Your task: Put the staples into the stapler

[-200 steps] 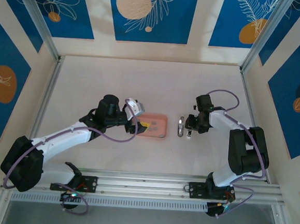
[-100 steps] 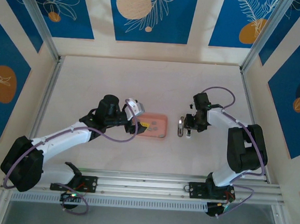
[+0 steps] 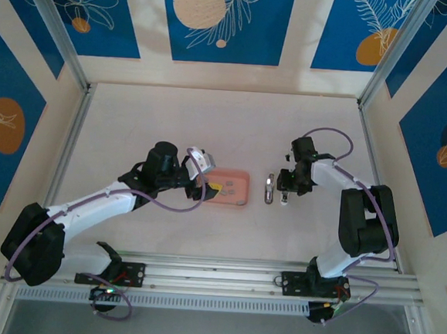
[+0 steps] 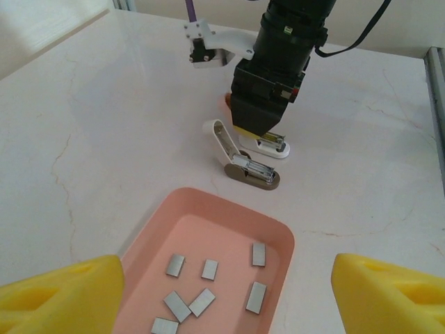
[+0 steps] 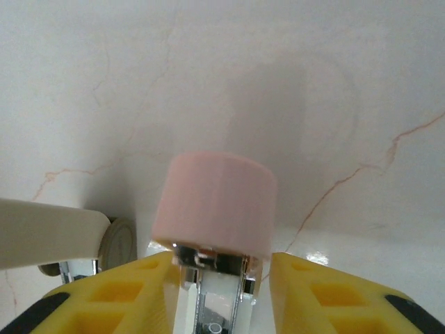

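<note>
Left to right from my remote station: my left claw (image 4: 224,298) hangs released over the near end of a pink tray (image 4: 229,209) on the pale worktop (image 4: 104,139), yellow fingers (image 4: 62,292) spread wide on either side. A handful of small grey staples (image 4: 202,302) lie loose and flat inside the tray. Just right of the tray in the overhead view, the stapler (image 3: 268,190) sits open, its white top arm tilted up from the metal channel. My right claw (image 3: 283,193) stands over a second stapler, just right of the open one; the right wrist camera shows a pink cap (image 5: 215,202) between the yellow fingers.
</note>
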`<control>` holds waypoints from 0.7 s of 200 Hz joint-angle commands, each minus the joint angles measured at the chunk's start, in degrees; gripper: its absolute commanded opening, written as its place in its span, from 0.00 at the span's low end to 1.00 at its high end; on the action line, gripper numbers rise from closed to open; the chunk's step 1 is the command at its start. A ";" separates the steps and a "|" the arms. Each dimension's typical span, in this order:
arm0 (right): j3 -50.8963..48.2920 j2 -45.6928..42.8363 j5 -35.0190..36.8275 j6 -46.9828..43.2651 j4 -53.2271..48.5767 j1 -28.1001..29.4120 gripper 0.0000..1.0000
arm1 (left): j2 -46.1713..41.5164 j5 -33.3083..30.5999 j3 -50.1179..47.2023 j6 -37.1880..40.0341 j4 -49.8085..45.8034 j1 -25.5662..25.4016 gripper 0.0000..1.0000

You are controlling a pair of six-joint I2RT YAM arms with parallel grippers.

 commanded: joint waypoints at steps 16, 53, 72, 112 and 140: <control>2.65 -1.17 -1.78 0.69 -2.37 -0.06 0.51 | -0.42 -0.46 1.17 0.54 -3.06 -0.46 0.79; 5.74 -7.20 -1.20 3.31 -6.53 1.83 0.52 | -0.43 -3.57 2.44 -0.95 -8.57 -0.49 0.79; 6.40 -10.91 -1.26 5.34 -7.71 5.00 0.52 | -0.04 -8.01 3.30 -4.87 -11.46 -0.36 0.80; 6.38 -14.49 -2.44 8.74 -6.44 16.70 0.52 | 2.14 -17.74 5.30 -14.08 -18.08 0.31 0.83; 9.60 -12.11 -0.18 7.66 -6.77 24.66 0.52 | 2.21 -20.23 4.46 -19.69 -18.07 1.47 0.83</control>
